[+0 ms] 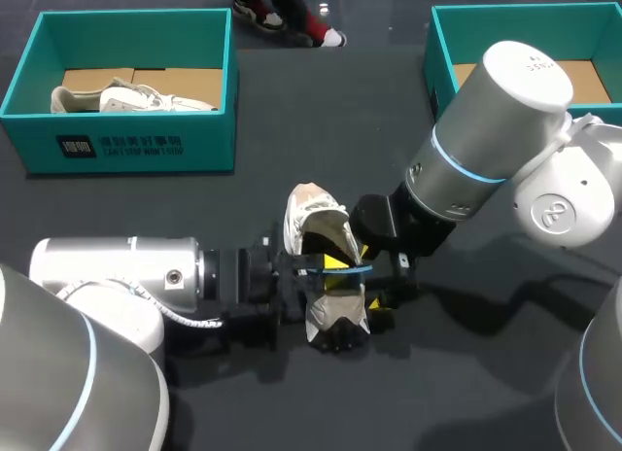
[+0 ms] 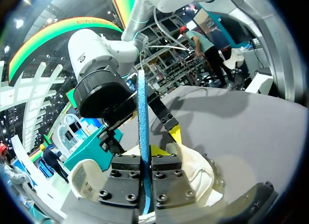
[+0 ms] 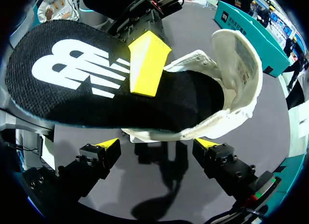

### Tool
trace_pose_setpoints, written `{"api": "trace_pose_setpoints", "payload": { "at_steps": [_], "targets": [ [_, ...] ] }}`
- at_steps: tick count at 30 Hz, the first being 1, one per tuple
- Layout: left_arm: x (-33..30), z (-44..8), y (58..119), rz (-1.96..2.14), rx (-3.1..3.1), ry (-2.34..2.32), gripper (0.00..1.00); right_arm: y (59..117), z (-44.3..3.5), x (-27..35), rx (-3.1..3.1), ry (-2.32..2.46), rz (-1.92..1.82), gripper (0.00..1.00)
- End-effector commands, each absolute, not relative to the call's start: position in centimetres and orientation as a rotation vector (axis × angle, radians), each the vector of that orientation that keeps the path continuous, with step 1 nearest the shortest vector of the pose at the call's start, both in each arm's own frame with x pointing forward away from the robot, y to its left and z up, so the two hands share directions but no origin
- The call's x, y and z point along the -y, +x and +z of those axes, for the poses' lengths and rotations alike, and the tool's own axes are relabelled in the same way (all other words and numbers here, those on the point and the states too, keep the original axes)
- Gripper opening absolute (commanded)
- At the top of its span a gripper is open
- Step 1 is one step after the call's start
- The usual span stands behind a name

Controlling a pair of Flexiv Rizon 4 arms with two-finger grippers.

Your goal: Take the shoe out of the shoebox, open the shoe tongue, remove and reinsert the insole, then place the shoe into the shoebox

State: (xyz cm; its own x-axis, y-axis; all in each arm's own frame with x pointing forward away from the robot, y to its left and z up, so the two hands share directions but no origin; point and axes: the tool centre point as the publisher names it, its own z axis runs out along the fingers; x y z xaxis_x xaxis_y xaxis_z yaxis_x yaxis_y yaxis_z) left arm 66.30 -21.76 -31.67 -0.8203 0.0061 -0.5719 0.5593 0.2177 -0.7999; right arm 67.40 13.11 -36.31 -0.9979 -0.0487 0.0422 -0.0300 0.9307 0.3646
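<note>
A white shoe [image 1: 309, 213] lies on the dark table at the middle. Its black insole [image 1: 331, 263] with a blue edge stands on edge over the shoe's opening, one end down in the shoe. My left gripper [image 1: 328, 268] is shut on the insole; in the left wrist view the insole [image 2: 142, 113] rises edge-on from between the shut gripper [image 2: 146, 161], above the shoe [image 2: 200, 173]. In the right wrist view the insole [image 3: 87, 84] shows its white logo, with one left fingertip [image 3: 147, 64] against it. My right gripper [image 3: 158, 146] is open beside the shoe [image 3: 227, 98], holding nothing.
A teal shoebox [image 1: 121, 145] at the back left holds a second white shoe [image 1: 136, 99]. Another teal box [image 1: 442, 52] stands at the back right, partly behind my right arm [image 1: 486, 130]. Both arms crowd the middle of the table.
</note>
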Motion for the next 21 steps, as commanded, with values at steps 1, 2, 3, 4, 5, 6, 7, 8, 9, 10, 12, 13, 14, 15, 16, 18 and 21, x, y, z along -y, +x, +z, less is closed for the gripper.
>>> {"api": "trace_pose_setpoints", "payload": {
  "at_steps": [1,2,3,4,5,6,7,8,9,10,12,13,14,15,16,18,21],
  "targets": [
    [22.3,-32.2,66.8,-1.607,-2.039,0.523,0.00,67.3,-36.5,-13.2,3.039,0.062,-0.573,1.00],
    [22.3,-32.4,66.9,-1.606,-2.036,0.528,0.00,67.3,-36.5,-13.2,3.039,0.062,-0.573,1.00],
    [22.3,-32.6,67.1,-1.605,-2.028,0.540,0.00,67.3,-36.5,-13.2,3.039,0.062,-0.573,1.00],
    [22.3,-32.8,67.2,-1.596,-2.022,0.549,0.00,67.3,-36.5,-13.2,3.039,0.062,-0.573,1.00],
    [22.3,-33.0,67.2,-1.595,-2.010,0.565,0.00,67.3,-36.5,-13.2,3.039,0.062,-0.573,1.00],
    [22.3,-33.1,67.2,-1.589,-2.000,0.574,0.00,67.3,-36.5,-13.2,3.039,0.062,-0.573,1.00],
    [22.3,-33.2,67.2,-1.588,-1.995,0.587,0.00,67.3,-36.5,-13.2,3.039,0.062,-0.573,1.00],
    [22.3,-33.3,67.2,-1.577,-1.989,0.594,0.00,67.3,-36.5,-13.2,3.039,0.062,-0.573,1.00],
    [22.4,-33.4,67.2,-1.574,-1.985,0.603,0.00,67.3,-36.5,-13.2,3.039,0.062,-0.573,1.00],
    [22.4,-33.6,67.3,-1.574,-1.988,0.611,0.00,67.3,-36.5,-13.2,3.039,0.062,-0.573,1.00],
    [22.4,-33.9,67.4,-1.554,-1.995,0.622,0.00,67.3,-36.5,-13.2,3.039,0.062,-0.573,1.00],
    [22.4,-34.0,67.5,-1.544,-2.004,0.617,0.00,67.3,-36.5,-13.2,3.039,0.062,-0.573,1.00],
    [22.4,-34.1,67.6,-1.524,-2.011,0.606,0.00,67.3,-36.5,-13.2,3.039,0.062,-0.573,1.00],
    [22.4,-34.3,67.7,-1.517,-2.017,0.601,0.00,67.3,-36.5,-13.2,3.039,0.062,-0.573,1.00],
    [22.4,-34.4,67.9,-1.506,-2.019,0.596,0.00,67.3,-36.5,-13.2,3.039,0.062,-0.573,1.00],
    [22.3,-34.5,68.2,-1.489,-2.024,0.591,0.00,67.3,-36.5,-13.2,3.039,0.062,-0.573,1.00],
    [22.2,-34.8,68.6,-1.462,-2.034,0.579,0.00,67.3,-36.5,-13.2,3.039,0.062,-0.573,1.00]
  ]
}}
